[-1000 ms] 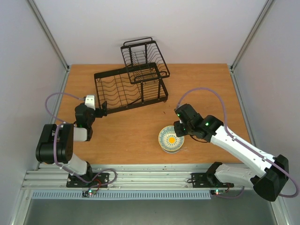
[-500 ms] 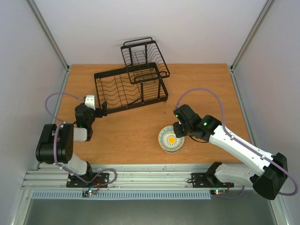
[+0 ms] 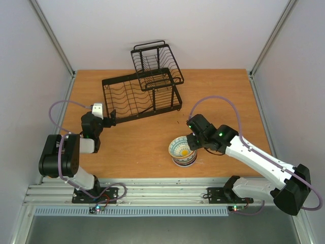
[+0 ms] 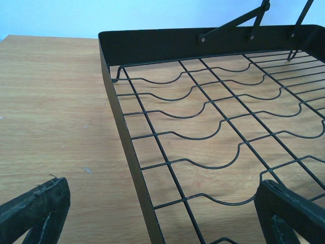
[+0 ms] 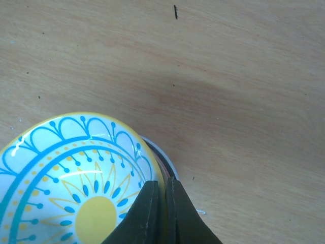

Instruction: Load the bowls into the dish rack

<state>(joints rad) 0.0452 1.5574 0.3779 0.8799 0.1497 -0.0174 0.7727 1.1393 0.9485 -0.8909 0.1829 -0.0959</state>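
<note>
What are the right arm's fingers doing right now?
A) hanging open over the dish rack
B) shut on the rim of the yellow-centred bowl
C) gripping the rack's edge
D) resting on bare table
B: the right fingers are pinched on the rim of the yellow-centred bowl, which sits tilted on the bowl beneath.

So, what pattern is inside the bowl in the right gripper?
The bowl: yellow centre, blue petals and arches on white; best in right wrist view.

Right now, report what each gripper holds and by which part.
The right gripper pinches the top bowl by its rim, one finger inside, one outside. The left gripper is open, holding nothing, straddling the rack wall.
</note>
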